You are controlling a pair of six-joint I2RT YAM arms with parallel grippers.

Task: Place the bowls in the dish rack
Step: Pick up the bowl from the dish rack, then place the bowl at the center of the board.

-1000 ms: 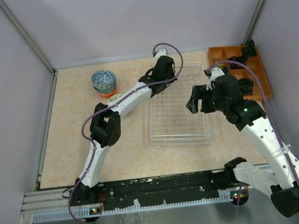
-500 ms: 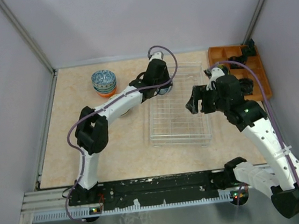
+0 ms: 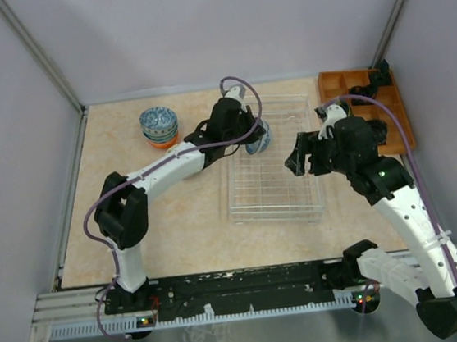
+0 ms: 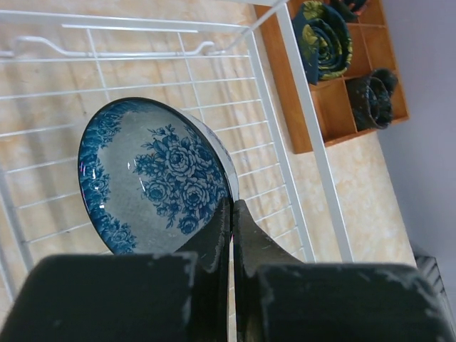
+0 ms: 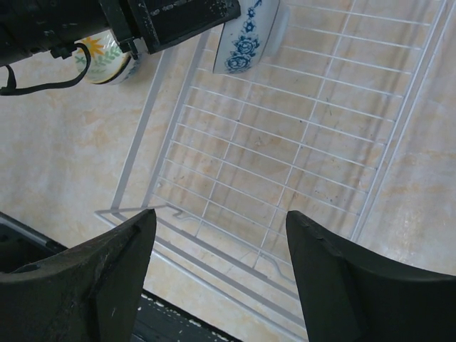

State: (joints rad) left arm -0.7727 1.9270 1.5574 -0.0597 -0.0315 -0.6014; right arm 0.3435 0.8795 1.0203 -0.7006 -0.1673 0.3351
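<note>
My left gripper [image 4: 232, 203] is shut on the rim of a white bowl with blue roses [image 4: 153, 174]. It holds the bowl tilted on edge over the far left part of the dish rack [image 3: 275, 184], where the bowl [image 3: 259, 138] shows beside the wrist. A stack of bowls [image 3: 159, 126], orange at the bottom, stands on the table at the far left. Another bowl with a green and orange pattern [image 5: 107, 60] sits on the table just left of the rack. My right gripper [image 5: 221, 221] hangs open and empty above the rack's near right part [image 5: 285, 142].
An orange wooden compartment tray [image 3: 398, 114] with dark items stands at the far right, close to the rack's right side. The left arm stretches across the table between the bowl stack and the rack. Grey walls close in the table on three sides.
The left arm has swung its wrist nearer and higher over the rack, and its elbow has moved left. The held bowl now shows above the rack grid. The right arm has barely moved.
</note>
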